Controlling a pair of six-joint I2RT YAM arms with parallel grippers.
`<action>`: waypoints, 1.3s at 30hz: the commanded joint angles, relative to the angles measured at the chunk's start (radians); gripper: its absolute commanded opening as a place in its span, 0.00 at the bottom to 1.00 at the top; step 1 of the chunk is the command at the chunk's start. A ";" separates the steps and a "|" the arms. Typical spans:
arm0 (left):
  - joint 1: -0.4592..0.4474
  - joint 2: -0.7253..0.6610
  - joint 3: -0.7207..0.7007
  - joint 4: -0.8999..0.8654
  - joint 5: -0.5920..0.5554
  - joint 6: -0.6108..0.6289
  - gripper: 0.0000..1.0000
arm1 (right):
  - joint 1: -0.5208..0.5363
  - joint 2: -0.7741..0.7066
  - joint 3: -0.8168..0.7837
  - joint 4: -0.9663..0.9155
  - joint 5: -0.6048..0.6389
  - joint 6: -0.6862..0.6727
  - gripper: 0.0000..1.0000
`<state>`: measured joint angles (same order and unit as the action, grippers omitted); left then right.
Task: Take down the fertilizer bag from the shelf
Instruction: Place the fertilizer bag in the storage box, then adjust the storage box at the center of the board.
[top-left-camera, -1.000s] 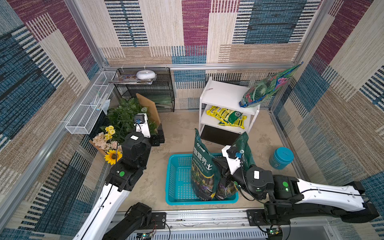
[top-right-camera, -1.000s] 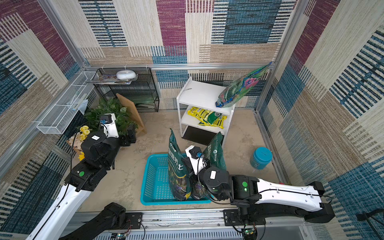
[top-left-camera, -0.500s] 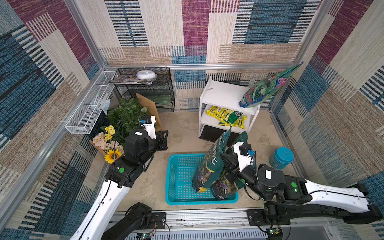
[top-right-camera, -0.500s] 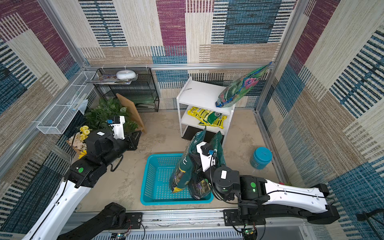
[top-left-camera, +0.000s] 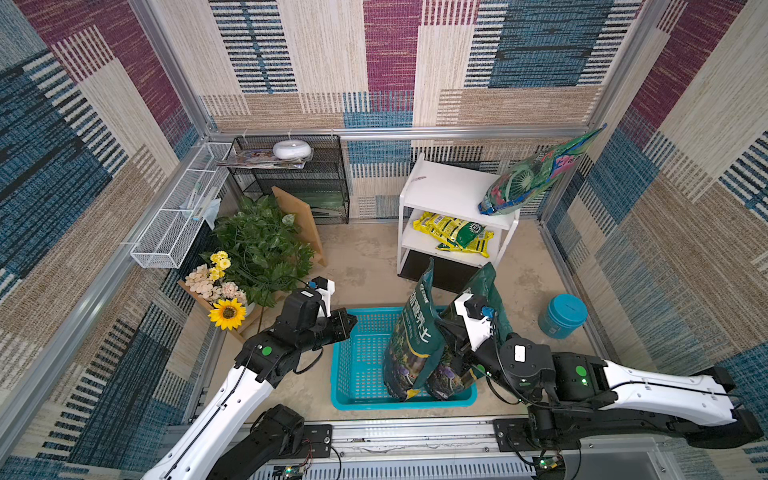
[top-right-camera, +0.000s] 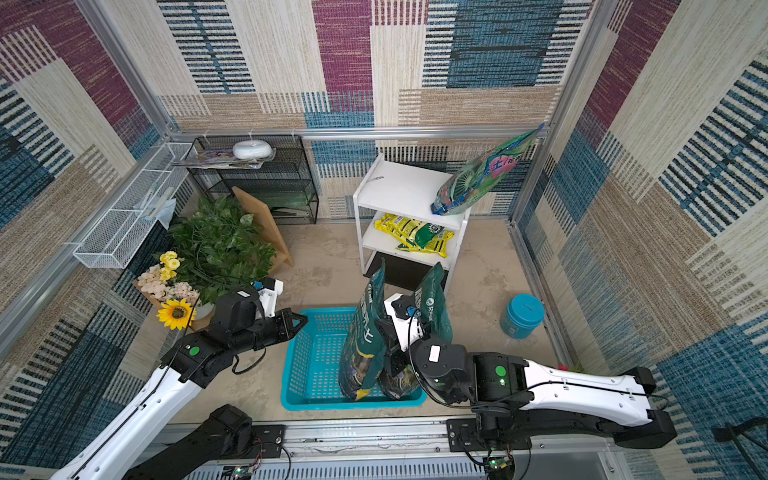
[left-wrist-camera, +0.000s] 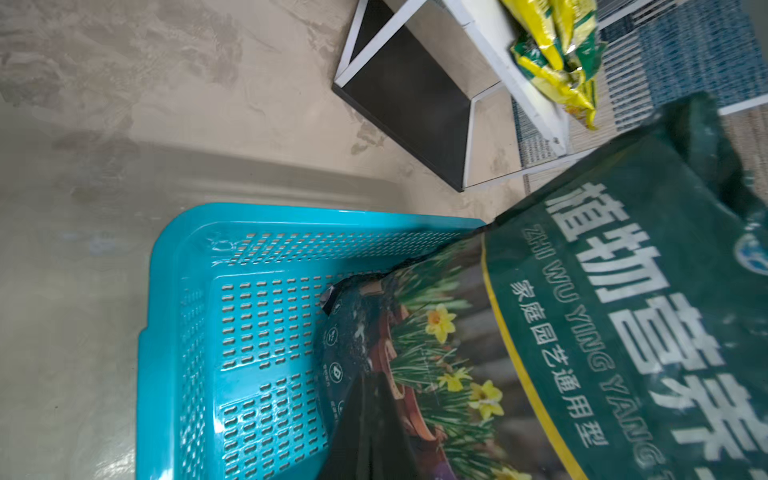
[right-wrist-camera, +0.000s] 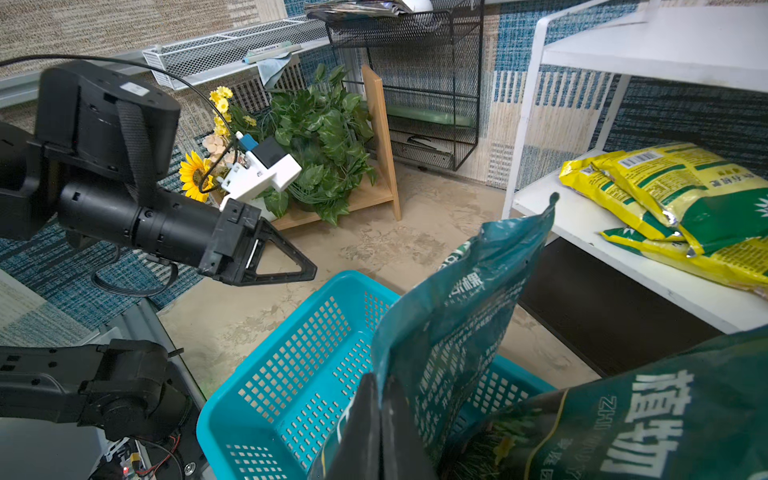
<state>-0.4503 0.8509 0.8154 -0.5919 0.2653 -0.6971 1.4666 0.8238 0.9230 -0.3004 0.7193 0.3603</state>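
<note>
Right wrist view: green bags (right-wrist-camera: 457, 311) upright in teal basket (right-wrist-camera: 286, 374)

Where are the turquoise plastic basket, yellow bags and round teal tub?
Turquoise plastic basket (top-left-camera: 359, 361): a top view, bare perforated floor.
Yellow bags (top-left-camera: 444, 226): a top view, upper bag.
Round teal tub (top-left-camera: 565, 308): a top view, lid.

Ahead of the fingers of the left gripper (top-left-camera: 351, 323) lies the basket (top-left-camera: 360, 365). In it stand a nearer bag (top-left-camera: 409, 349) and a farther bag (top-left-camera: 487, 284), the right gripper (right-wrist-camera: 378, 384) between them. Beyond stands the shelf (top-left-camera: 444, 191), a leaning bag (top-left-camera: 528, 183) on top, stacked bags (top-left-camera: 457, 232) lower.
</note>
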 joint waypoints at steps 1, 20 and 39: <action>-0.001 0.065 -0.011 0.011 0.010 -0.009 0.00 | 0.001 -0.019 -0.011 0.096 0.017 0.016 0.00; -0.082 0.506 -0.021 0.301 -0.094 -0.142 0.00 | 0.002 -0.056 -0.072 0.087 -0.140 0.017 0.00; -0.082 0.671 0.194 0.282 -0.249 -0.106 0.00 | 0.001 -0.108 -0.102 0.042 -0.207 0.040 0.00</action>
<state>-0.5358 1.5143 0.9962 -0.3515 0.0940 -0.8196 1.4666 0.7128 0.8101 -0.2676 0.5323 0.3977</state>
